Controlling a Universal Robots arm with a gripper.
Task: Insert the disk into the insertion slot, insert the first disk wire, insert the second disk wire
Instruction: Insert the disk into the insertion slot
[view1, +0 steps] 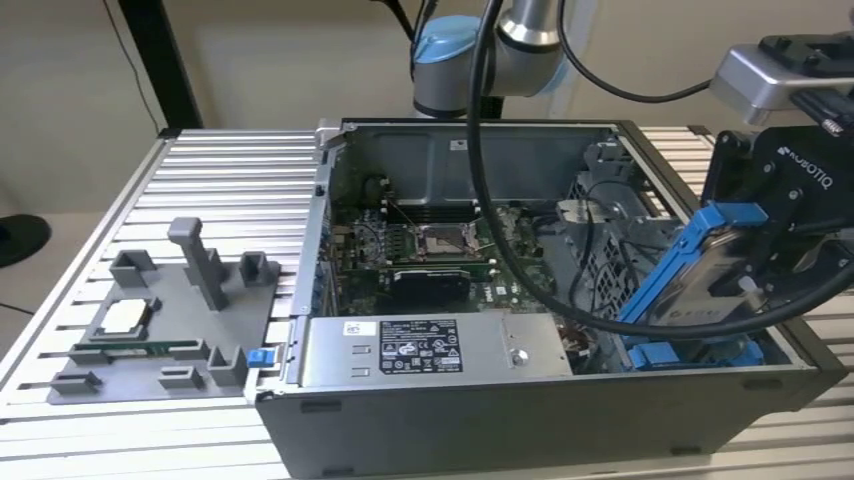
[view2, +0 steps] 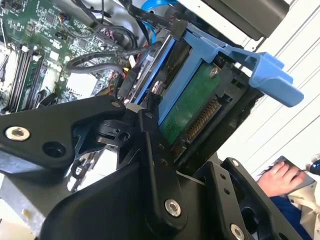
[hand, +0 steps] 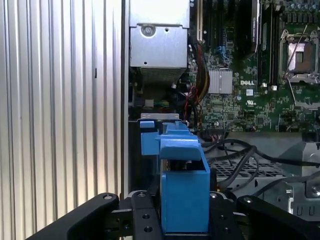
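Pincer (view1: 750, 283) gripping tilted disk (view1: 705, 262), over insertion slot (view1: 694, 353)

The exterior view's right edge cuts off the claw (view1: 754, 265); the disk (view1: 705, 278) it grips hides part of the insertion slot (view1: 694, 353) below.

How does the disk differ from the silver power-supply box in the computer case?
The disk wears a blue carrier frame; the power-supply box is bare metal with a black-and-white sticker. The disk is tilted, gripped by the hand; the power-supply box lies level in the case. Both are silver-grey and rectangular.
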